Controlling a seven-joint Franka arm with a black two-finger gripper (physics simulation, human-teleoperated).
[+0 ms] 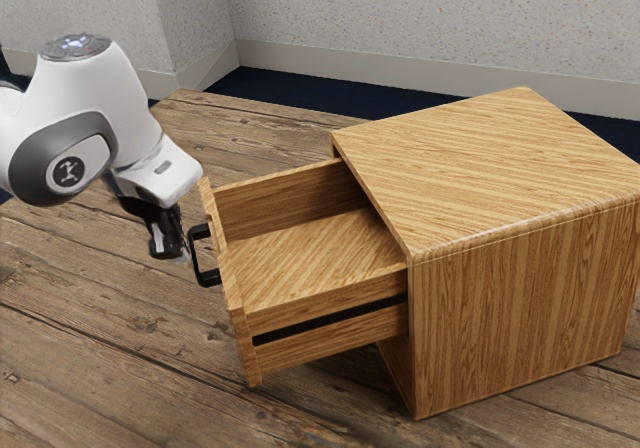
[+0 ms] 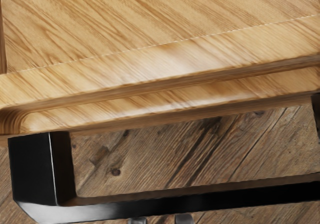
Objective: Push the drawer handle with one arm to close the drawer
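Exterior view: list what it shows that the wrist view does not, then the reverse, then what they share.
Exterior view: white rounded robot arm, pale speckled wall, dark blue floor, striped-wood cabinet's outer side.
Wrist view: long groove in the striped wood beside the handle.
Both: black squared-off handle, open striped-wood drawer, weathered brown planks.

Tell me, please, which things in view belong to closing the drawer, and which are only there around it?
For the job:
- drawer, pulled out
- black handle, on the drawer front
- cabinet, which the drawer slides into
- my gripper, near the handle

Only surroundings:
- wooden table
- speckled wall
- dark blue floor
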